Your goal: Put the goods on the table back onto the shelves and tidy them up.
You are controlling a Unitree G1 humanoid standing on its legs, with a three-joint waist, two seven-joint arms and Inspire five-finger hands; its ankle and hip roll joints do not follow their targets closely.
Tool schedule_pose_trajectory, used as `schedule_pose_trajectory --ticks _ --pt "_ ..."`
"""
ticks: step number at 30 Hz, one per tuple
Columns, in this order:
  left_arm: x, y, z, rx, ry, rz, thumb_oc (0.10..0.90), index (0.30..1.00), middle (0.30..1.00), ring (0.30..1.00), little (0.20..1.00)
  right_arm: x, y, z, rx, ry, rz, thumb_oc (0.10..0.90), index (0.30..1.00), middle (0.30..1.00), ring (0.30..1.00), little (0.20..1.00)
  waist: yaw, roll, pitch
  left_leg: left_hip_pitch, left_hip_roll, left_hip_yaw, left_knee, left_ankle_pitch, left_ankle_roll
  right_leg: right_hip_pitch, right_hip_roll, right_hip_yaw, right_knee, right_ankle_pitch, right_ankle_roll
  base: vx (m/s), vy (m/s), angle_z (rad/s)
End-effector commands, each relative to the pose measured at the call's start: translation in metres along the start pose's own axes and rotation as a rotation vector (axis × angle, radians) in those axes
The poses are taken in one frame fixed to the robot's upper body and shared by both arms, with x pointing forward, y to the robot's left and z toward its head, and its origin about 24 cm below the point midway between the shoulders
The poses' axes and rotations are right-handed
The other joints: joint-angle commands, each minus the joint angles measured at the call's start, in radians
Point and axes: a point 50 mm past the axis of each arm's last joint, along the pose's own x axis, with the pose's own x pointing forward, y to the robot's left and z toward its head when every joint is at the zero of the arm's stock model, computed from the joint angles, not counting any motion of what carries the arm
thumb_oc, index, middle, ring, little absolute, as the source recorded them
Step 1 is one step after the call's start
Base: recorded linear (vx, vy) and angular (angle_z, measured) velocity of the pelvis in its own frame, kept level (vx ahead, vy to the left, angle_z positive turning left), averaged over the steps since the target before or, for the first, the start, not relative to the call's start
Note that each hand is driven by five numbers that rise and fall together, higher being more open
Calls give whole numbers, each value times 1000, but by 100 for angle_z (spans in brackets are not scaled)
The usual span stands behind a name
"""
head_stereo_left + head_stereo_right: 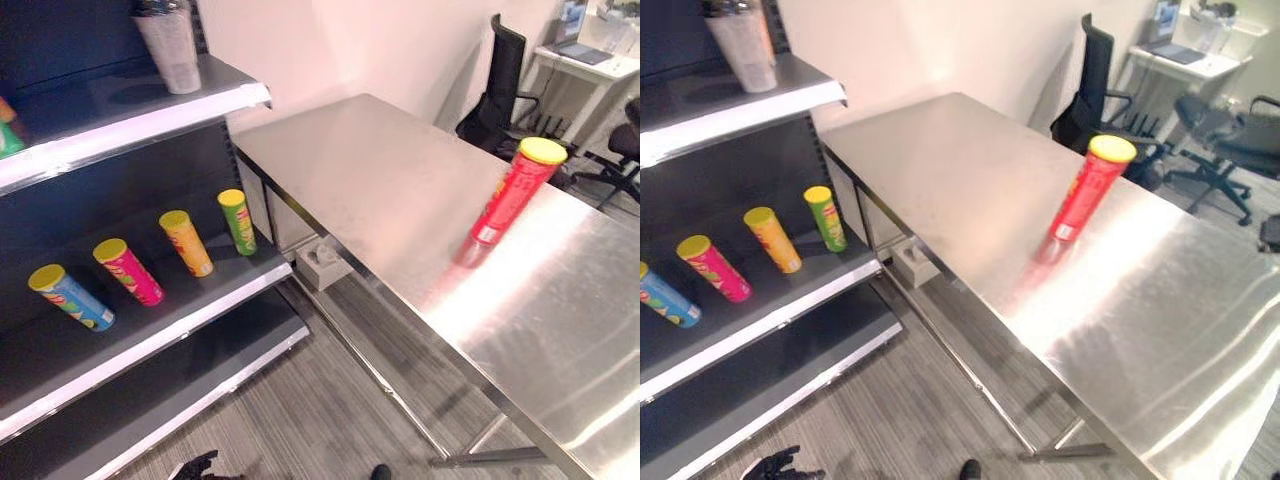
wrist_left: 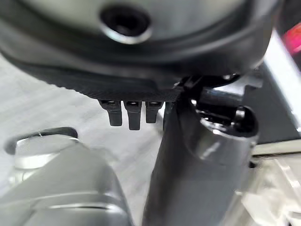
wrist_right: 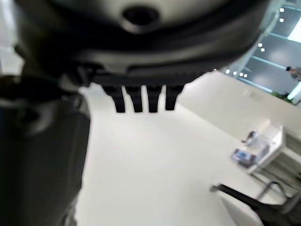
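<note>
A tall red can (image 1: 515,195) with a yellow lid stands upright on the steel table (image 1: 380,170), towards its right side. On the dark shelf (image 1: 190,310) at the left lie a blue can (image 1: 72,298), a pink can (image 1: 128,271), an orange can (image 1: 187,243) and a green can (image 1: 238,221), side by side, lids up. My left hand (image 1: 195,466) hangs low near the floor in front of the shelves, fingers (image 2: 129,113) straight and holding nothing. My right hand (image 3: 141,100) has straight fingers too, with a pale wall, a white desk and part of a chair past them.
A clear cup (image 1: 170,45) stands on the upper shelf (image 1: 150,110). A small white box (image 1: 322,262) sits on the floor under the table's left edge. A black office chair (image 1: 500,85) and a white desk (image 1: 590,55) stand behind the table.
</note>
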Motion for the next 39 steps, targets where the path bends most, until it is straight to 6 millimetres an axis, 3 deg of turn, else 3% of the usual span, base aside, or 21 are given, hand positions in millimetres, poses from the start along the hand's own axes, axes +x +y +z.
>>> schedule_pose_trajectory --ticks 1,3,6,14,20,23,28,39 --pt "-4 14 -1 115 -5 8 800 900 900 900 900 14 -28 38 35 -185 -142 800 900 900 900 900 75 2 -28 -29 -62 -18 -128 9 50 58 83 3 13 -121 100 114 89 -18" --pt "-3 10 -3 115 5 1 800 900 900 900 900 18 -20 36 61 -180 -129 800 900 900 900 900 77 21 -33 13 -92 -84 -226 12 56 63 97 31 13 -125 102 129 91 -58" --pt "-2 7 -4 110 10 -3 800 900 900 900 900 15 -14 28 78 -147 -113 800 900 900 900 900 62 30 -54 53 -104 -89 -275 21 64 67 94 42 13 -121 105 109 108 -61" --pt "-7 12 -19 130 62 9 800 900 900 900 900 21 8 22 15 -105 -14 800 900 900 900 900 63 16 -94 154 -126 12 -336 -3 96 71 54 106 13 -99 133 125 124 -23" --pt "-7 12 -23 149 79 8 800 900 900 900 900 20 15 14 -31 -70 14 800 900 900 900 900 66 2 -99 162 -125 27 -336 -15 102 64 49 109 13 -92 140 53 39 -10" --pt "-7 10 -23 150 80 -6 800 900 900 900 900 18 31 -11 -10 46 69 800 900 900 900 900 78 -7 -103 166 -125 23 -336 -20 104 67 45 95 13 -91 143 66 8 2" --pt "-9 11 -30 157 107 -7 800 900 900 900 900 14 43 -23 11 103 112 800 900 900 900 900 86 -3 -102 166 -125 11 -336 -19 103 72 45 80 13 -96 142 38 3 4" --pt "-12 13 -35 154 125 -9 800 900 900 900 900 10 57 -28 95 132 154 800 900 900 900 900 96 -1 -97 165 -124 -1 -336 -17 100 76 43 57 13 -98 142 12 -5 3"
